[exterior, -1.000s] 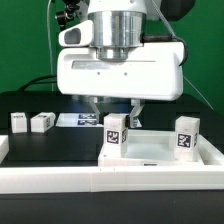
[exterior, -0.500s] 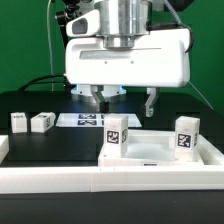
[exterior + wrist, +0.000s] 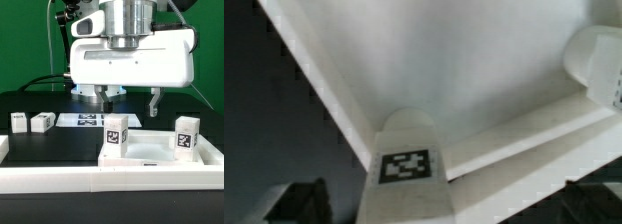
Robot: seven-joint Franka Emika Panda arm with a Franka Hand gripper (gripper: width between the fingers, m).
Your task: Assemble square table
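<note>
Exterior view, hand: The hand (image 3: 126, 103) hangs above the square top (image 3: 160, 155), fingers spread wide, gripping nothing.
Exterior view, top: It lies by the front edge of the black surface (image 3: 60, 145), toward the exterior view's right, just behind the long white rail (image 3: 100, 182).
Exterior view, fitted legs: The first upright leg (image 3: 115, 133) and the second upright leg (image 3: 186, 136) stand at two corners of the top.
Exterior view, loose legs: One leg block (image 3: 18, 122) and another leg block (image 3: 42, 122) wait near the surface's edge at the exterior view's left, beside the marker board (image 3: 85, 120).
Wrist view: The first upright leg (image 3: 402, 165) rises from a corner of the square top (image 3: 455, 60), apart from the dark fingertips (image 3: 304, 200).
Progress: Roughly halfway, it seems: two legs up, two to fetch and fit. How firmly the fitted legs sit cannot be told.
</note>
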